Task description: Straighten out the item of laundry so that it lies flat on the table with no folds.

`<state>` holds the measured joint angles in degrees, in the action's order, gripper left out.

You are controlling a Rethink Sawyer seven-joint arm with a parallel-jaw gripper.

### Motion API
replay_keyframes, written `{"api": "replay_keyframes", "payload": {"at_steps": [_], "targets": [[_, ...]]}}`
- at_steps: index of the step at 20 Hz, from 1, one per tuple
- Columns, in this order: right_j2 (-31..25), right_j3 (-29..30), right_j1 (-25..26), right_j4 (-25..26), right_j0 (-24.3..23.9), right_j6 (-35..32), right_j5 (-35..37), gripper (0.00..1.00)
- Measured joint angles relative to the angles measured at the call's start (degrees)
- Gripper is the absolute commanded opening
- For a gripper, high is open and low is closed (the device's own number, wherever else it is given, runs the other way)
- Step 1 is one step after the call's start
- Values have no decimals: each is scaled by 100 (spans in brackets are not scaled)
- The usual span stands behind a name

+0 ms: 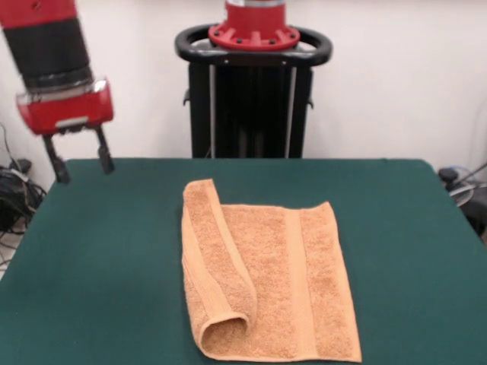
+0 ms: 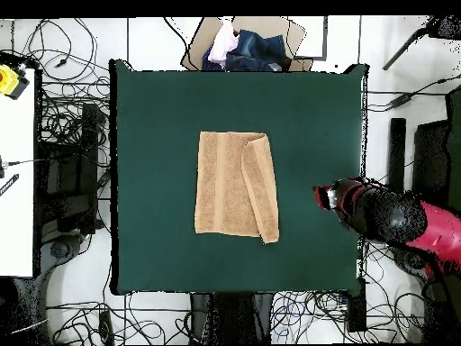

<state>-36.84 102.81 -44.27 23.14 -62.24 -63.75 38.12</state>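
Note:
The peach terry towel [image 1: 266, 285] lies in the middle of the dark green table [image 1: 114, 251]. Its left edge in the front view is folded over onto the rest as a long rolled flap [image 1: 221, 258]; a woven band stripe runs along the flat part. In the overhead view the towel [image 2: 225, 185] shows the flap [image 2: 259, 185] on its right side. My gripper [image 1: 79, 161] hangs in the air at the table's far left corner in the front view, well away from the towel, open and empty. From above the gripper [image 2: 320, 195] is right of the towel.
The robot's black pedestal [image 1: 251, 99] stands behind the table's far edge. A box with crumpled clothes [image 2: 245, 47] sits beyond the table's top edge in the overhead view. Cables [image 2: 63, 117] lie on the floor around the table. A white desk [image 2: 16, 171] is at the left.

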Motion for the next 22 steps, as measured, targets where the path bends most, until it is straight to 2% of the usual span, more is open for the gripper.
{"api": "replay_keyframes", "payload": {"at_steps": [4,6,7,13,18,19,22], "targets": [[252,209,-623,-126,551,-12,42,100],[312,242,-740,-130,685,-12,43,100],[496,272,-946,-125,993,-12,43,100],[1101,235,-1262,-34,1790,-65,42,100],[1679,130,-1262,144,2447,-243,43,100],[1950,45,-1157,228,2723,-410,40,100],[2242,-80,-951,301,2985,-658,-21,100]]}}
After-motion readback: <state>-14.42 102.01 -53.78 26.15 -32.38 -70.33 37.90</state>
